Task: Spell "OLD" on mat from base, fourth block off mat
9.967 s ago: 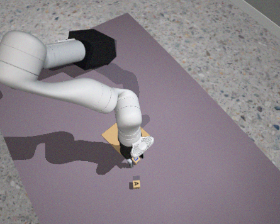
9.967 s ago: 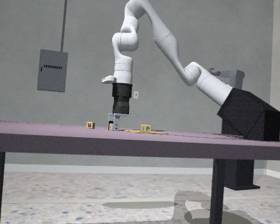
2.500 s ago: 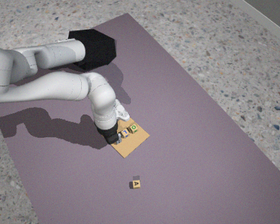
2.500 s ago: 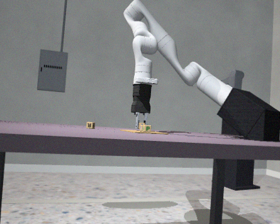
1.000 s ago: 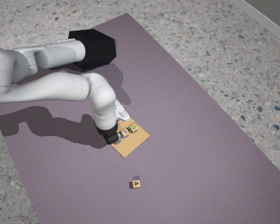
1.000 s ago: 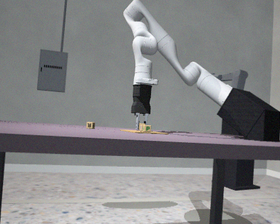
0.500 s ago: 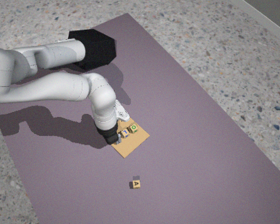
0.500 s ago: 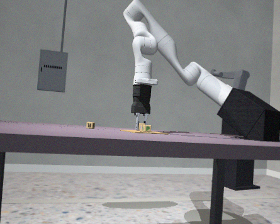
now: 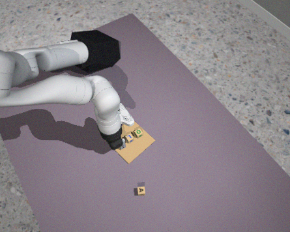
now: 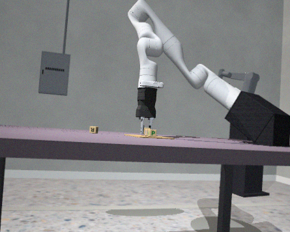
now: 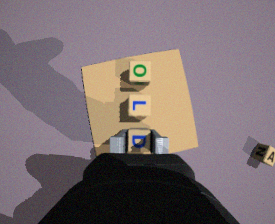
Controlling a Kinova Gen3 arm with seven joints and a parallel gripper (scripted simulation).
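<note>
Three wooden letter blocks stand in a row on the tan mat [image 9: 137, 152] [image 11: 174, 100] [image 10: 163, 137]. In the wrist view they are the O block [image 11: 139, 70] [image 9: 139, 132], the L block [image 11: 138, 106] [image 9: 130, 137] and the D block [image 11: 138, 139]. My gripper [image 11: 138, 137] [image 9: 122, 143] [image 10: 146, 128] points straight down. Its fingers are shut on the two sides of the D block, which rests on the mat at the near end of the row. In the top view the arm mostly hides the D block. The A block [image 9: 141, 191] [image 11: 266, 154] [image 10: 94, 129] lies alone on the table, off the mat.
The purple table top [image 9: 202, 146] stretches around the mat. The robot's black base [image 9: 98, 49] [image 10: 257, 118] stands at the table's far end. A grey box [image 10: 54, 73] hangs on the wall behind.
</note>
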